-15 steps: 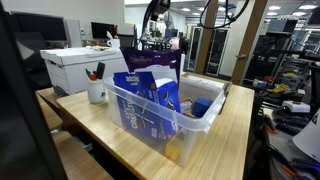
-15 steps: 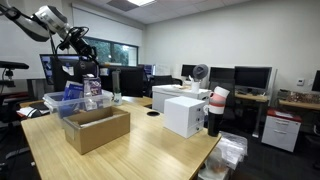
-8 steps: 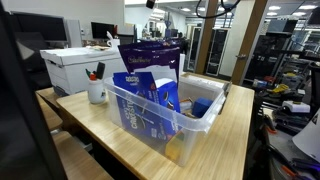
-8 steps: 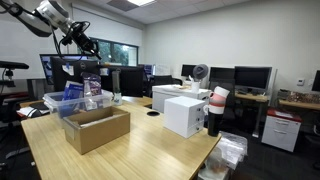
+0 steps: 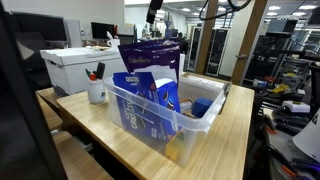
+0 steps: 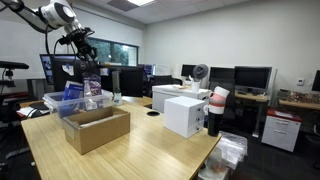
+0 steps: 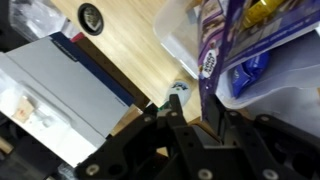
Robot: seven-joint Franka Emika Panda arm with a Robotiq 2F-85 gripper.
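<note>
A tall purple snack bag (image 5: pixel 150 62) stands upright in a clear plastic bin (image 5: pixel 214 116) among blue snack bags (image 5: pixel 140 100). My gripper (image 5: pixel 152 14) hangs just above the bag's top edge, with a small gap under it in an exterior view. From the wrist the jaws stand apart, and the thin purple bag (image 7: pixel 207 60) runs edge-on down to the inner side of the right finger (image 7: pixel 216 112). Nothing is pinched in my gripper (image 7: pixel 192 105). From farther off, my gripper (image 6: pixel 86 48) hovers over the bin (image 6: pixel 55 101) at the table's far end.
A white box (image 5: pixel 75 65) and a white mug with pens (image 5: pixel 97 92) stand beside the bin. An open cardboard box (image 6: pixel 95 128), another white box (image 6: pixel 185 112) and a dark round disc (image 6: pixel 152 113) share the long wooden table (image 6: pixel 140 155).
The gripper's jaws have parted. The bag now stands taller and on its own in the bin.
</note>
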